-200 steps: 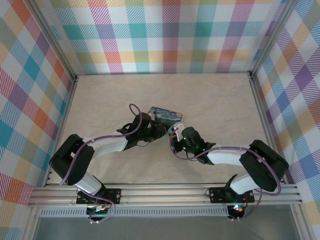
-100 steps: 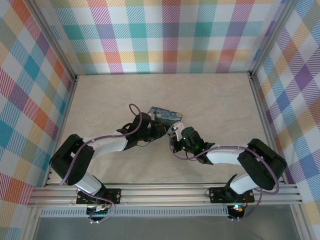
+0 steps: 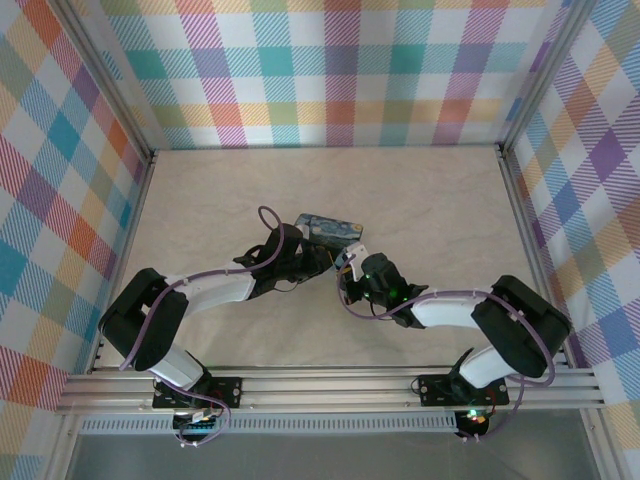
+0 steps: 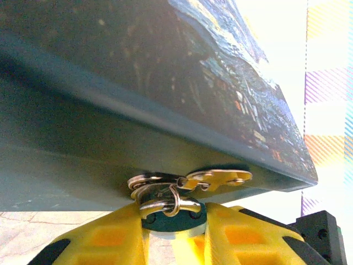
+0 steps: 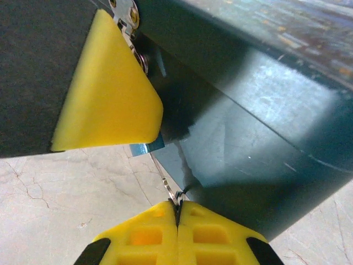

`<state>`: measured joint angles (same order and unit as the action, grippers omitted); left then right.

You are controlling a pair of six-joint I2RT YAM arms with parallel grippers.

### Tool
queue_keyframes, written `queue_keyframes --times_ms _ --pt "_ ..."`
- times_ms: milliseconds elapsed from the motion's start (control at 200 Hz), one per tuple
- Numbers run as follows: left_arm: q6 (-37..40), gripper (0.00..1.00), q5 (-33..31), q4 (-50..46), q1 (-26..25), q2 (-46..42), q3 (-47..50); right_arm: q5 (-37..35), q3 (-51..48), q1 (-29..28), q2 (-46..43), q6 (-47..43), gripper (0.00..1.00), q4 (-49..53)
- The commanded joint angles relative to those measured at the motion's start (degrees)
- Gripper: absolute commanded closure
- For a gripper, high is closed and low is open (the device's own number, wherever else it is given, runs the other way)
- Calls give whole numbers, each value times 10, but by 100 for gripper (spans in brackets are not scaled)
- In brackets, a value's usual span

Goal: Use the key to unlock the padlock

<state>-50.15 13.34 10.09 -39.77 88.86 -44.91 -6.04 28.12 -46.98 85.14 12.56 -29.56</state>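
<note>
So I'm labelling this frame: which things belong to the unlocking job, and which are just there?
Job: padlock, held by left tool; key, pinched in right tool.
Just there: painted box with its hasp; table.

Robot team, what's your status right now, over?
Left tool clamped on padlock, at hasp of painted box. Right tool shut on key. Insertion unclear. Nothing blocking.

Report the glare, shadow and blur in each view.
Top external: even light, box sharp. Left wrist: background at right blown out white; box lid soft, metal rings glinting. Right wrist: box side sheens blue, its lower part falls into deep shadow.
</note>
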Motion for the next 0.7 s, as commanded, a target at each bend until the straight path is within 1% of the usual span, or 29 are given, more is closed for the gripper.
queue_keyframes --times_ms 0,255,465,695 --pt "-3 73 8 5 -11 -17 -23 -2 19 -5 7 -12 100 -35" --pt "-2 73 12 3 -14 -10 -23 -9 35 -2 9 -45 100 -30" --pt "-1 73 14 1 -15 -10 -25 -5 33 8 18 -43 100 -43" --pt "2 73 17 -2 -15 -11 -26 19 26 24 25 -31 100 -61"
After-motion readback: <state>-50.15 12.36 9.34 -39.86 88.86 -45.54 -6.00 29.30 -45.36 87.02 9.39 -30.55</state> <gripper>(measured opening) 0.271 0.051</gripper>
